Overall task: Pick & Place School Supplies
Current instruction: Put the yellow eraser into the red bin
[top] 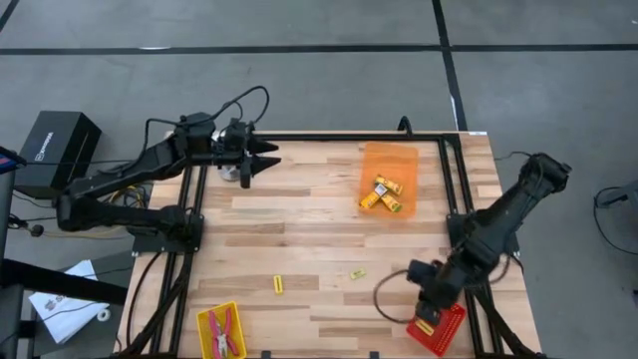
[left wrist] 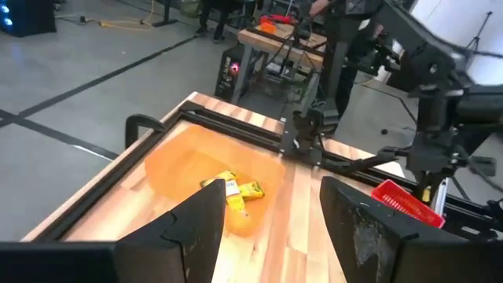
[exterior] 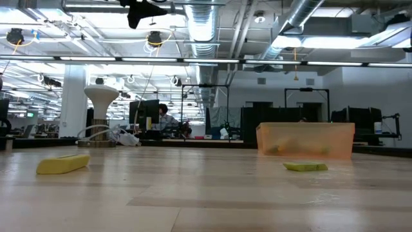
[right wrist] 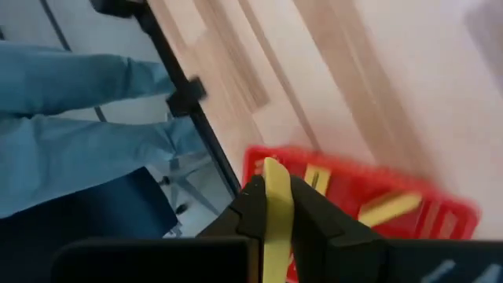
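Observation:
My right gripper (top: 429, 311) hangs over the red tray (top: 451, 331) at the table's near right corner, shut on a yellow stick (right wrist: 273, 206). More yellow sticks (right wrist: 385, 206) lie in that tray. Two yellow sticks (top: 278, 284) (top: 357, 273) lie flat on the wood, also seen in the low view (exterior: 63, 164) (exterior: 306, 167). The orange tray (top: 389, 160) holds several yellow blocks (top: 386, 193). Red-handled pliers (top: 225, 333) lie in the yellow tray (top: 204, 321). My left gripper (top: 267, 160) waits open, high near the far left edge. My right gripper pinches the yellow stick between its two fingers (right wrist: 314, 220). The fingers lie along the stick, and its free end (right wrist: 272, 169) juts past the fingertips. The stick is lifted clear, above the red tray's rim (right wrist: 267, 157).
A white cup-like object (top: 231, 176) stands just under the left gripper. Black frame rails (top: 454, 189) run along the table's left, right and far edges. A person's blue trouser legs (right wrist: 78, 118) stand close by the near right corner. The table's middle is bare wood (top: 299, 219).

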Controlling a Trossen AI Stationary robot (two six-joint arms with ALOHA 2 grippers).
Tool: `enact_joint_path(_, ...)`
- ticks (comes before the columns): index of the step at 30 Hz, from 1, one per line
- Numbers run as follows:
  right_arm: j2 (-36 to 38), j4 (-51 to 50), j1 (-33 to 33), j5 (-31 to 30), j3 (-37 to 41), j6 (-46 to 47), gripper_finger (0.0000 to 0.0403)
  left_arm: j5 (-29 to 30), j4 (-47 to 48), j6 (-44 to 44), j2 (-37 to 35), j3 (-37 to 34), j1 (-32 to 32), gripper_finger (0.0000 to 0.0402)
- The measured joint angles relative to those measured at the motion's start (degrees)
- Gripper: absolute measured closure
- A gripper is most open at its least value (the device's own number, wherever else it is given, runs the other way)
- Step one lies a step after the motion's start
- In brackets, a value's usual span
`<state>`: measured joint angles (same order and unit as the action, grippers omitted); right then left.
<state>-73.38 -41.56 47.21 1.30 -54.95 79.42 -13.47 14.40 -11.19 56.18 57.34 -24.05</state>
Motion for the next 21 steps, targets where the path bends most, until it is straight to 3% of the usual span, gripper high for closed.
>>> enact_joint_path(11, 0.0, 5.4, 12.8, -9.6, 8.3, 23.1, 0.0379, 0.0, -2.0, -1.1, 0.7, 0.0, 0.2, 0.0198)
enact_joint_path(21, 0.0, 7.8, 15.5, -10.8, 12.4, 28.0, 0.0379, 0.1, -2.1, -2.6, 0.7, 0.0, 0.2, 0.0198)
